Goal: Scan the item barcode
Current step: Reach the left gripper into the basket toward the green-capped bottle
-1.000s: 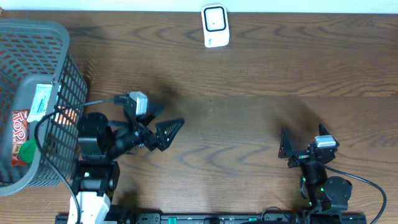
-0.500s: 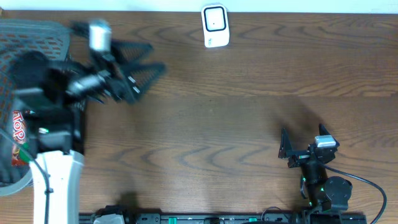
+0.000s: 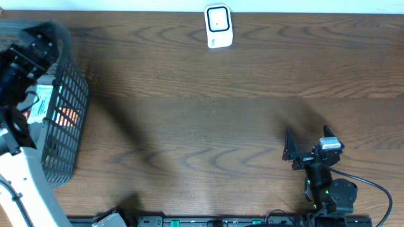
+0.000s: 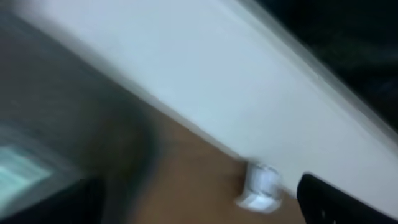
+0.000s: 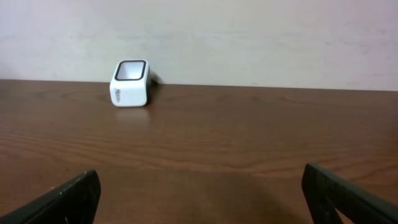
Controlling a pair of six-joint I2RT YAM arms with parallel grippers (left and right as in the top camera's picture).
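Observation:
The white barcode scanner [image 3: 218,26] stands at the table's far edge; it also shows as the scanner [image 5: 130,83] and, blurred, as the scanner [image 4: 261,188]. Items lie in the grey mesh basket [image 3: 66,107] at the far left; a white and teal packet [image 3: 41,102] shows through the mesh. My left arm [image 3: 25,57] is blurred above the basket, and its fingers cannot be made out from overhead. In the left wrist view the left gripper [image 4: 199,211] is open and holds nothing. My right gripper [image 3: 308,144], also [image 5: 202,199], rests open near the front right, holding nothing.
A pale wall [image 5: 249,37] runs behind the scanner. Bare brown tabletop [image 3: 208,126] stretches between the basket and the right arm. The left arm's white link [image 3: 25,183] slants along the basket's near side.
The left arm has swung fast from the table's left-middle up and back over the basket at the far left, still open. The right arm has not moved.

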